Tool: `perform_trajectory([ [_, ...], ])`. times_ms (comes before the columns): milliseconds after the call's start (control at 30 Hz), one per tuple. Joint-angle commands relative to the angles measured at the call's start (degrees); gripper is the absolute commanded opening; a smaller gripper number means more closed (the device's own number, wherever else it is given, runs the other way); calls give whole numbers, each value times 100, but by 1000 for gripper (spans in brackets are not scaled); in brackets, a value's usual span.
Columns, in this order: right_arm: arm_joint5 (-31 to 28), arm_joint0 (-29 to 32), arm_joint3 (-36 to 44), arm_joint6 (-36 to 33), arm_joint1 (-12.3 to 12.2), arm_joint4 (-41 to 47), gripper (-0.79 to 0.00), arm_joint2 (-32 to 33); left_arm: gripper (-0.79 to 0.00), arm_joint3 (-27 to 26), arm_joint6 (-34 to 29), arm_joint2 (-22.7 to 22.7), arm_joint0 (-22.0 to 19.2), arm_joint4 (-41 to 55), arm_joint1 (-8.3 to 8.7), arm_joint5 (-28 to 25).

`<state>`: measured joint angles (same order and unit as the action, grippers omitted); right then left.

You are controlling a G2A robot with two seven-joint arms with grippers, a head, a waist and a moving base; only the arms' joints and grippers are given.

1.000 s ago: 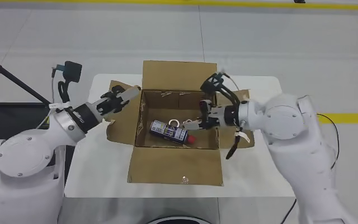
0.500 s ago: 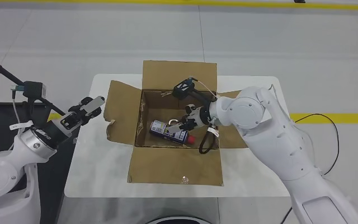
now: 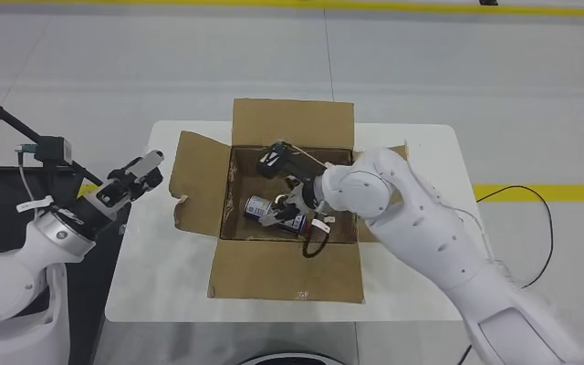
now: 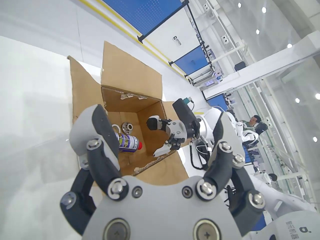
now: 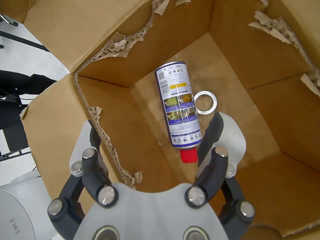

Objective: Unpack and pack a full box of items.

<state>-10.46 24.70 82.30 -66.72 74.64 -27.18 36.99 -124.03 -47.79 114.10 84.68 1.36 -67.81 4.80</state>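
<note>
Top view: in the cardboard box [image 3: 292, 120] on the bench [image 3: 151, 265], my right end effector [image 3: 289, 204] hangs over the lying spray can [image 3: 259, 209]; my left end effector [image 3: 146, 170] is outside it. Left wrist view: released, empty. Right wrist view: released, empty; a metal ring [image 5: 205, 102] touches the can.

A: Left gripper [image 3: 151, 167]: logged against the left flap of the box [image 3: 283, 269] a second ago. It is now recorded drawn off, well apart from that flap.

B: Confirmed. Most of that withdrawal was made in the first half-second, and little shift is noted since.

A: Right gripper [image 3: 294, 206]: formerly placed by the box's right wall. It has since been carried in to the box's middle.

B: The arm has been swung in too. The box's right flap is now largely covered by it.
</note>
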Motion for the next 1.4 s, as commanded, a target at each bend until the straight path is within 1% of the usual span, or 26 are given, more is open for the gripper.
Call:
perform_trajectory([
  [0,-37,-132,-281,64,94,-24,0,-193,0,28,173,-31,74,48,-4,20],
  [167,-137,-417,-1044,164,367,-107,0,-667,0,20,465,-105,279,189,-11,-73],
  [333,-319,-617,-1614,256,649,-158,0,-1060,0,-24,562,-172,426,242,-2,-135],
  [600,-488,-853,-2272,209,1090,-285,0,-1545,0,-24,562,-172,426,242,-2,-135],
  [667,-493,-893,-2410,170,1192,-310,-25,-1633,0,-24,562,-172,426,242,-2,-135],
  [800,-492,-962,-2655,105,1377,-386,-37,-1772,0,-24,562,-172,426,242,-2,-135],
  [867,-483,-990,-2770,38,1462,-427,-55,-1834,0,-24,562,-172,426,242,-2,-135],
  [933,-482,-1010,-2877,-15,1543,-457,-151,-1886,0,-24,562,-172,426,242,-2,-135],
  [1067,-474,-1055,-3075,-70,1689,-511,-431,-1946,0,-24,562,-172,426,242,-2,-135],
  [1100,-470,-1066,-3118,-68,1720,-522,-474,-1950,0,-24,562,-172,426,242,-2,-135],
  [1133,-473,-1078,-3153,-74,1749,-537,-499,-1955,0,-24,562,-172,426,242,-2,-135],
  [1167,-475,-1092,-3182,-72,1776,-551,-591,-1954,0,-24,562,-172,426,242,-2,-135],
  [1200,-467,-1108,-3215,-73,1798,-566,-659,-1947,0,-24,562,-172,426,242,-2,-135],
  [1233,-458,-1122,-3239,-69,1817,-582,-751,-1938,0,-24,562,-172,426,242,-2,-135],
  [1267,-455,-1139,-3256,-73,1833,-602,-785,-1928,0,-24,562,-172,426,242,-2,-135],
  [1367,-411,-1197,-3266,-111,1857,-665,-785,-1871,0,-24,562,-172,426,242,-2,-135],
])
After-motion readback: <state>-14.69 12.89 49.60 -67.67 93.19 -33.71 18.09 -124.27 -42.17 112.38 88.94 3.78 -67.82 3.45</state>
